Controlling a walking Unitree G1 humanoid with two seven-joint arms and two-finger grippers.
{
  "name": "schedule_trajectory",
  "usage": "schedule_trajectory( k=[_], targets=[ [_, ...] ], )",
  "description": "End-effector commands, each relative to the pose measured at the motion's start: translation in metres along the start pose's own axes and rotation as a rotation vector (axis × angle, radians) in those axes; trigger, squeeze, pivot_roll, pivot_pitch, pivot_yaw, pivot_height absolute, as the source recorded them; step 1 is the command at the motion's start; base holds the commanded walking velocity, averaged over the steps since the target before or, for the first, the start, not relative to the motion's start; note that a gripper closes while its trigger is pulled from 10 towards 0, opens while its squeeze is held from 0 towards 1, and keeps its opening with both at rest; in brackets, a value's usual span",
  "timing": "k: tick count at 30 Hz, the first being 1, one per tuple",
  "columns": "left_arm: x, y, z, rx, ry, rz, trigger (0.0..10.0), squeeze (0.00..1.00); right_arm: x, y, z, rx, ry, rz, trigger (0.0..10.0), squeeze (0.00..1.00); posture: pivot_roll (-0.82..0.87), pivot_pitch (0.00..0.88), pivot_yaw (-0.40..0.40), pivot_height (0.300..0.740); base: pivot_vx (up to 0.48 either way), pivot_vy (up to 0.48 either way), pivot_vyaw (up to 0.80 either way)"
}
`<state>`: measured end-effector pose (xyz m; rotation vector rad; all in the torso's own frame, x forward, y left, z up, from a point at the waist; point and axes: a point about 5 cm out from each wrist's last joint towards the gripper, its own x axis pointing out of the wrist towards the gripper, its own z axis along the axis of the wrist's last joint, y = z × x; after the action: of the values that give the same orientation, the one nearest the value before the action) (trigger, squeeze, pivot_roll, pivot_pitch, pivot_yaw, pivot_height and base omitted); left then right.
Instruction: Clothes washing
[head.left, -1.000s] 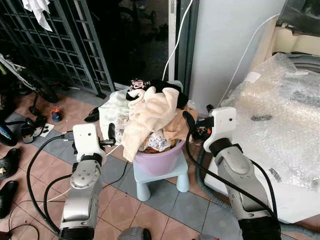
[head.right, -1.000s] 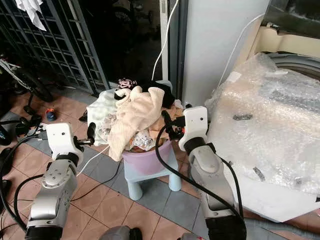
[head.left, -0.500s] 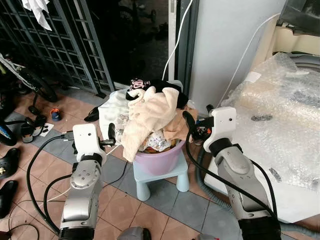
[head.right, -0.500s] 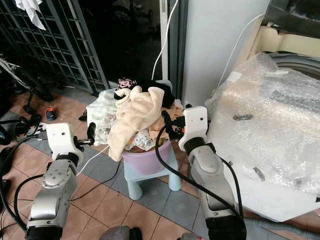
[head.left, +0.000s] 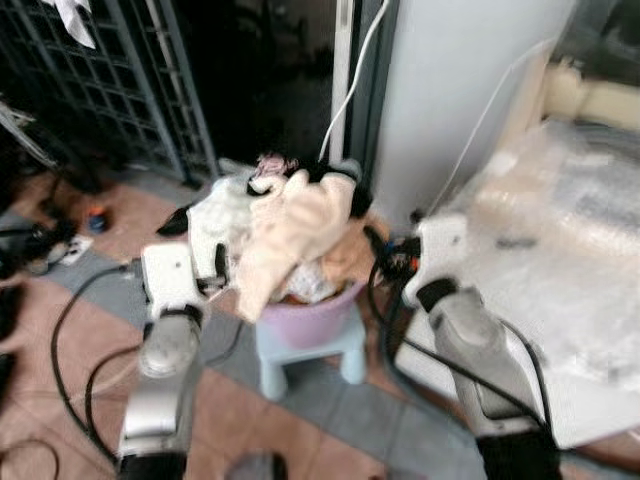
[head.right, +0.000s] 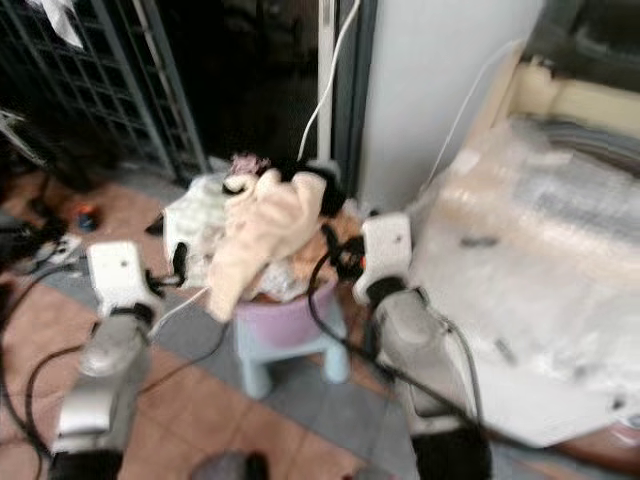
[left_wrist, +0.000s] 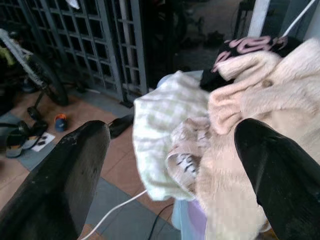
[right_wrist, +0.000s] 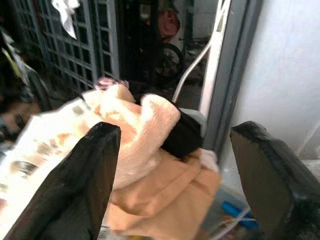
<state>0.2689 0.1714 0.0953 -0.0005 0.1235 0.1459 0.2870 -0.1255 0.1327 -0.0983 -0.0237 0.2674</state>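
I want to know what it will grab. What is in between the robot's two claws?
Between the left gripper and right gripper sits the purple basin heaped with clothes, seen in both eye views.

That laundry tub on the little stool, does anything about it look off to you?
Yes. The purple tub is overfilled: the clothes pile rises above its rim, and a cream garment and a checked cloth droop over the side. It sits on a small blue stool, so it looks top-heavy.

We see a fluffy cream cloth garment (left_wrist: 260, 100) heaped over a smooth lilac plastic basin (head.left: 315, 315), a pale matt plastic stool (head.left: 305, 350) beneath, crinkled glossy bubble wrap (head.left: 560, 240) alongside, matt tiled floor (head.left: 70, 330), dark metal grille (left_wrist: 75, 40), matt black left hand fingers (left_wrist: 60, 185).
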Motion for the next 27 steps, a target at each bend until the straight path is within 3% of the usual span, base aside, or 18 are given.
schedule_trajectory(
  k=[1, 2, 4, 6, 10, 14, 15, 16, 17, 20, 27],
  targets=[
    [0.001, 0.008, -0.002, 0.02, 0.01, 0.031, 10.0, 0.0, 0.001, 0.0, -0.009, -0.073, 0.051, -0.023, 10.0, 0.0, -0.03, 0.04, 0.054, 0.74, 0.0, 0.0, 0.0],
    [0.001, 0.008, -0.003, 0.021, 0.011, 0.031, 10.0, 0.0, 0.001, 0.0, -0.01, -0.1, 0.061, -0.033, 10.0, 0.0, -0.03, 0.04, 0.054, 0.74, 0.0, 0.0, 0.0],
    [0.0, 0.008, -0.003, 0.014, 0.012, 0.052, 10.0, 0.0, 0.001, -0.001, -0.009, -0.023, 0.04, -0.07, 10.0, 0.0, -0.03, 0.041, 0.055, 0.74, 0.0, 0.0, 0.0],
    [-0.001, 0.007, -0.004, 0.014, 0.0, 0.063, 10.0, 0.0, 0.002, -0.004, -0.006, -0.069, 0.004, -0.081, 10.0, 0.0, -0.03, 0.041, 0.055, 0.74, 0.0, 0.0, 0.0],
    [-0.003, 0.004, -0.004, 0.001, 0.003, 0.03, 10.0, 0.0, -0.003, 0.004, -0.009, 0.055, 0.025, 0.052, 10.0, 0.0, -0.03, 0.04, 0.053, 0.74, 0.0, 0.0, 0.0],
    [-0.004, 0.004, -0.004, -0.002, -0.004, 0.019, 10.0, 0.0, -0.001, 0.006, -0.016, -0.016, 0.062, 0.024, 10.0, 0.0, -0.02, 0.035, 0.047, 0.74, 0.0, 0.0, 0.0],
    [-0.004, 0.005, -0.004, 0.0, -0.004, 0.023, 10.0, 0.0, -0.001, 0.01, -0.021, 0.089, 0.101, 0.021, 10.0, 0.0, -0.02, 0.034, 0.047, 0.74, 0.24, 0.0, 0.0],
    [-0.004, 0.005, -0.004, -0.001, -0.004, 0.025, 10.0, 0.0, -0.001, 0.012, -0.023, 0.104, 0.115, 0.028, 10.0, 0.0, -0.02, 0.034, 0.045, 0.74, 0.277, 0.0, 0.0],
    [-0.004, 0.005, -0.004, -0.001, -0.004, 0.025, 10.0, 0.0, 0.0, 0.013, -0.024, 0.108, 0.123, 0.034, 10.0, 0.0, -0.02, 0.034, 0.045, 0.74, 0.277, 0.0, 0.0],
    [-0.004, 0.006, -0.004, 0.004, -0.003, 0.024, 10.0, 0.0, 0.0, 0.018, -0.032, 0.007, 0.18, 0.085, 10.0, 0.0, -0.02, 0.033, 0.047, 0.74, 0.343, 0.0, 0.0],
    [-0.003, 0.005, -0.004, 0.01, 0.0, 0.016, 10.0, 0.0, -0.004, 0.024, -0.03, 0.04, 0.157, 0.151, 10.0, 0.0, -0.02, 0.036, 0.055, 0.74, 0.348, 0.0, 0.43]
  ],
)
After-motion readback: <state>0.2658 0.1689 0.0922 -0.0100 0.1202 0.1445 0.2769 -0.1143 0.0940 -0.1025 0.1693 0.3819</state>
